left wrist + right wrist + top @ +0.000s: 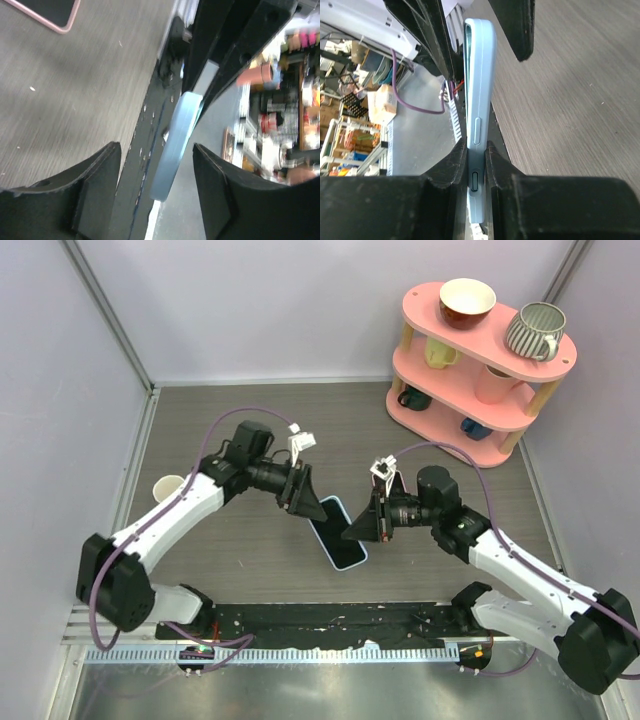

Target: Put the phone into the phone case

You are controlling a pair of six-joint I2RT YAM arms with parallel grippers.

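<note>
The phone case (333,503) is light blue and tilts up off the table at the middle. The phone (342,540) shows as a dark face filling its rim. My right gripper (363,524) is shut on the case's right edge. In the right wrist view its jaws pinch the case (479,75) edge-on, just below the side button, at the right gripper (476,150). My left gripper (303,502) is at the case's far left corner. In the left wrist view the left gripper (156,165) stands open, and the case's edge (177,145) hangs between the fingers without touching them.
A pink three-tier shelf (480,360) with mugs and a bowl stands at the back right. A cream cup (168,486) sits by the left wall. A black rail (330,620) runs along the near edge. A dark slab with a pink rim (50,12) lies on the table.
</note>
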